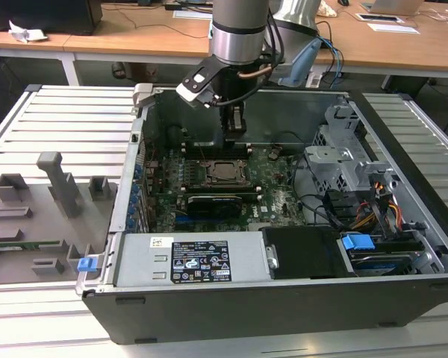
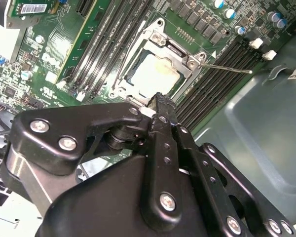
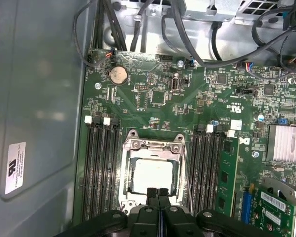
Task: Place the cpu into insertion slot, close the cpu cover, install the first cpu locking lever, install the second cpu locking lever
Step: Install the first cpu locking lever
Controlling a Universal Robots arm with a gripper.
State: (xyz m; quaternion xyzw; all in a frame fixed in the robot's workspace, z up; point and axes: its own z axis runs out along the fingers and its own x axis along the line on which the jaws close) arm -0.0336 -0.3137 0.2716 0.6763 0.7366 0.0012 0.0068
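See the cpu (image 3: 153, 175) seated in the insertion slot (image 3: 129, 170), under the lowered cpu cover (image 3: 153, 144). Note the tool (image 3: 158, 193) pinched shut and empty at the socket's edge. Probably lever work: push the free locking lever (image 2: 227, 68) squarely, sparing the chip.

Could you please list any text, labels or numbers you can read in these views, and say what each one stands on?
No text here can be quoted with confidence.
On the power supply, the black label: print too small to read.
On the case wall, the white sticker: too small to read.
On the motherboard, the white markings: too small to read.
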